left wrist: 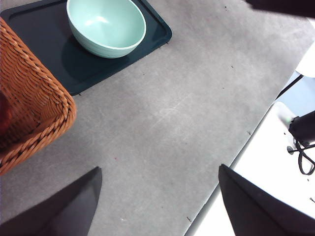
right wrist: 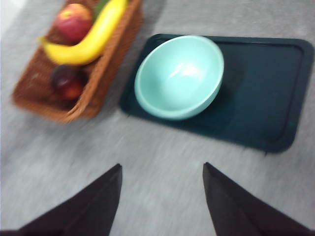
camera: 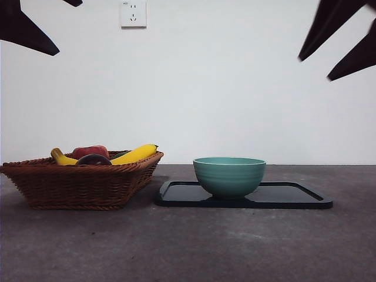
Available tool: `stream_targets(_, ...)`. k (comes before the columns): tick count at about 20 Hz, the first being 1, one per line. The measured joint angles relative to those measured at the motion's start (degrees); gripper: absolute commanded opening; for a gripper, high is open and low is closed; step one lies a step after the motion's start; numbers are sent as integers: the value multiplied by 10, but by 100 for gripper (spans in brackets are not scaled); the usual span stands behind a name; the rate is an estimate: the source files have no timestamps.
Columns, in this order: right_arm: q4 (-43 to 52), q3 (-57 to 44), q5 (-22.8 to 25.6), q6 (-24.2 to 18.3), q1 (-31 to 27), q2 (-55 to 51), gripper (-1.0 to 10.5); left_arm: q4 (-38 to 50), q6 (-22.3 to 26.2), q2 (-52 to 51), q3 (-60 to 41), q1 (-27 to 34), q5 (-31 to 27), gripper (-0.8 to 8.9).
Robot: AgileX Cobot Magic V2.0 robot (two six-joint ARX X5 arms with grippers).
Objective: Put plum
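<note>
On the left of the grey desk [camera: 188,247] sits a brown woven wicker basket [camera: 82,185] with fruit heaped in it: a yellow banana [camera: 136,154], a brighter red, lumpier fruit [camera: 90,151], and the small, dark maroon plum [camera: 93,159] lying low near the front rim, just in front of the red one. From the right wrist camera the plum [right wrist: 67,82] shows at the basket's near end, beside the banana's tip and apart from the red fruit [right wrist: 74,21].

Just right of the basket, close but not touching as far as I can see, lies a flat black rectangular tray [camera: 294,197], and on its left half stands a teal ceramic bowl [camera: 229,175], empty inside.

Only the right arm is at work. The left pincer [left wrist: 157,196] hangs well above bare desk beside the basket's corner, its jaws spread wide with nothing between them. The right pincer [right wrist: 162,196] hovers high over the desk in front of the bowl and basket, likewise gaping and empty; that picture is blurred, for it is in motion.

As I judge it, the task has only just begun: the plum is untouched in the basket, and the rest of the reach, the grasp, the lift and the setting down all remain. The sentence names no destination; the empty bowl looks the likely one.
</note>
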Motion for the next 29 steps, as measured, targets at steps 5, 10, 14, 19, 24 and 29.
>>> stream_targets(5, 8, 110, 3, -11, -12, 177, 263, 0, 5, 0, 0, 0, 0, 374)
stream_targets(10, 8, 202, 33, -34, -13, 316, 263, 0, 7, 0, 0, 0, 0, 374)
stream_targets(14, 22, 227, 47, -47, -12, 387, 262, 0, 7, 0, 0, 0, 0, 374)
stream_targets(19, 49, 227, 48, -50, -12, 444, 262, 0, 7, 0, 0, 0, 0, 374)
stream_targets(24, 65, 228, 48, -50, -4, 471, 121, 1, 7, 0, 0, 0, 0, 374)
stream_targets(29, 86, 228, 49, -50, -1, 481, 8, 0, 7, 0, 0, 0, 0, 374)
